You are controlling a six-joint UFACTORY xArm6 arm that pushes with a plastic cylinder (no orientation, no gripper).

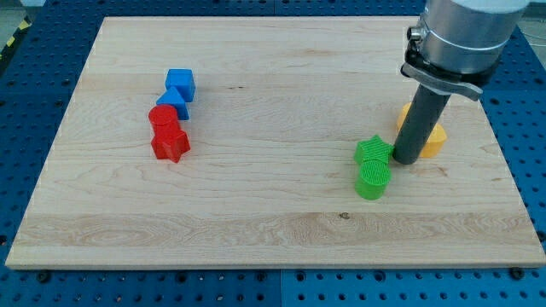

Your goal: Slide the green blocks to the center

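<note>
Green star block (373, 152) and green cylinder (372, 181) touch, my tip (404, 161) pressing the star's right side, gripperless, grasping nothing.

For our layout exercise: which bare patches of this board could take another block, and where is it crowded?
Bare: the wooden board's middle, between the red blocks and green blocks. Crowded: my tip beside the green pair, orange blocks behind.

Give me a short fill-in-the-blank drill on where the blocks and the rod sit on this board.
1. My tip rests just to the view's ____ of the green star block.
2. The green cylinder sits directly ____ the green star block in the view.
3. The blocks partly hidden behind the rod are ____.

Missing words: right; below; yellow
</note>
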